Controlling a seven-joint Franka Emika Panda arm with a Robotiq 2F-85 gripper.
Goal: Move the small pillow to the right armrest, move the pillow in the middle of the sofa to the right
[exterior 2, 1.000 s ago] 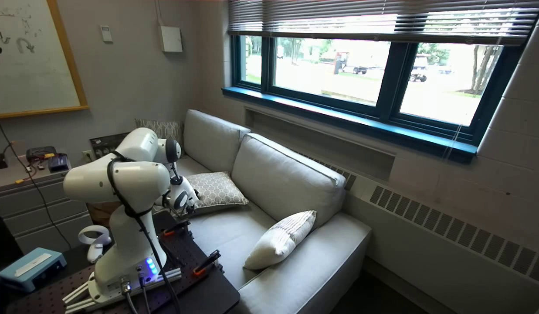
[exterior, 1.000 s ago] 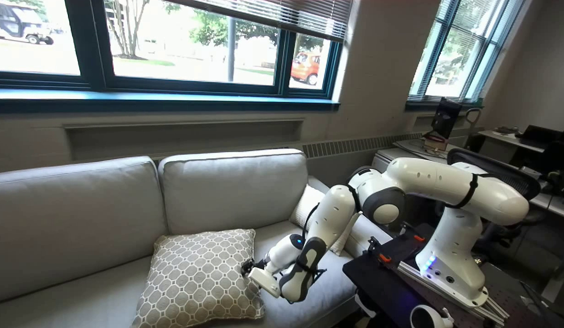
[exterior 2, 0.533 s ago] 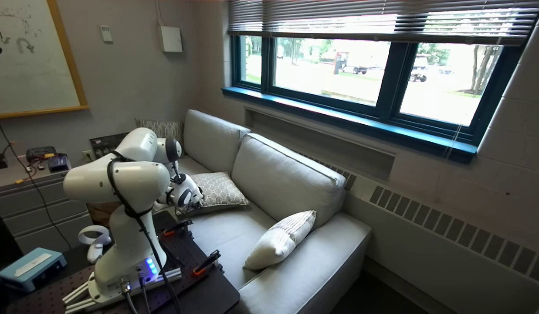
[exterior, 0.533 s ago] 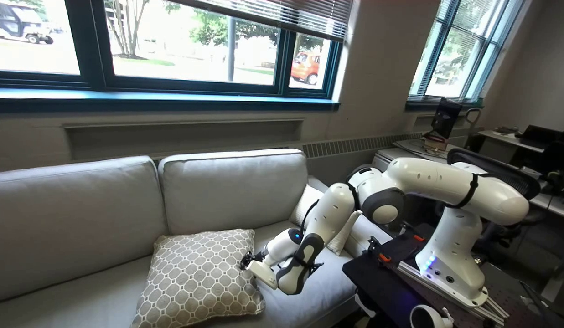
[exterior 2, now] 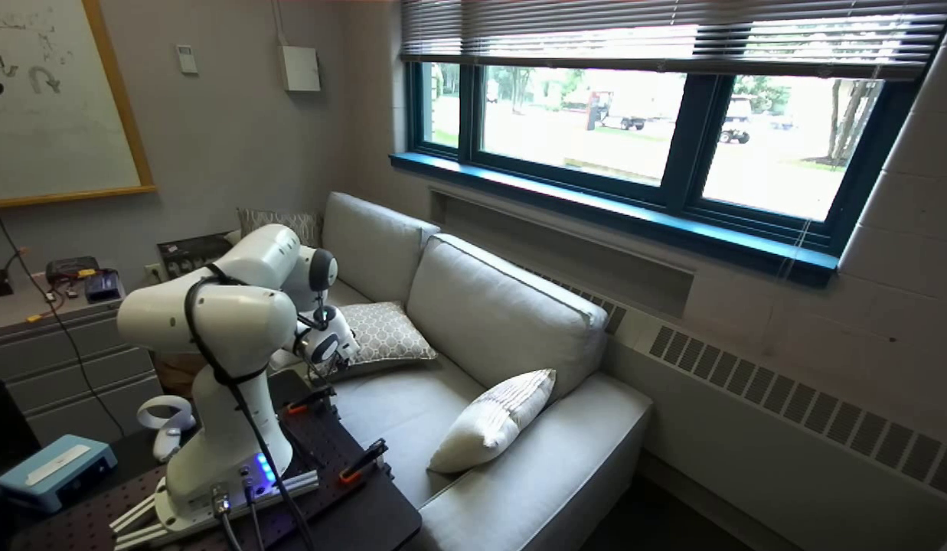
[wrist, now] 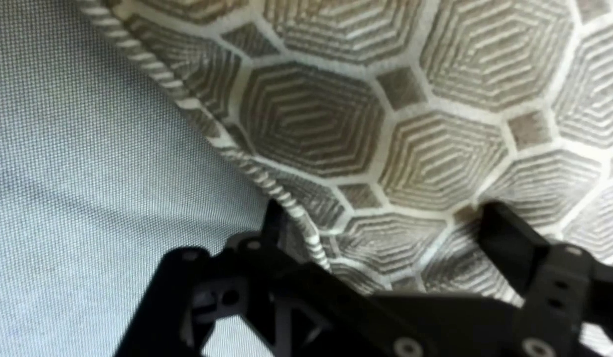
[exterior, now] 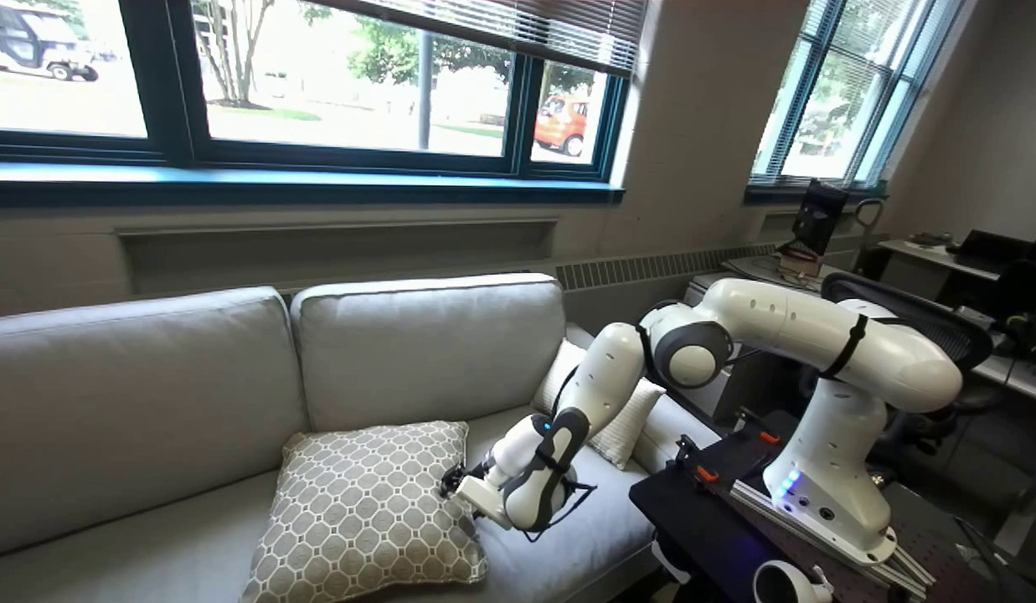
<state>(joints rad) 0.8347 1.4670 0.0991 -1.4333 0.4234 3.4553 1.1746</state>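
The beige pillow with a honeycomb pattern (exterior: 367, 511) lies on the middle of the sofa seat; it also shows in an exterior view (exterior 2: 385, 333). My gripper (exterior: 452, 480) is at its side nearest the robot. In the wrist view the fingers (wrist: 383, 214) are wide apart, one beside the corded seam and the other against the patterned face. Part of the pillow (wrist: 445, 153) lies between them. The small white ribbed pillow (exterior 2: 492, 425) leans on the right armrest (exterior 2: 573, 459); in an exterior view the arm partly covers this pillow (exterior: 626, 427).
The sofa's back cushions (exterior: 434, 343) stand behind the pillows. The robot's black table (exterior: 677, 502) with orange-handled clamps (exterior: 706, 475) is close to the sofa front. Another patterned pillow (exterior 2: 282, 223) is at the sofa's far end. A white hand controller (exterior 2: 167, 421) lies by the base.
The gripper has shifted slightly toward the patterned pillow, then stayed almost in place. The arm's elbow and forearm have swung, uncovering more of the white pillow. The pillows have barely moved.
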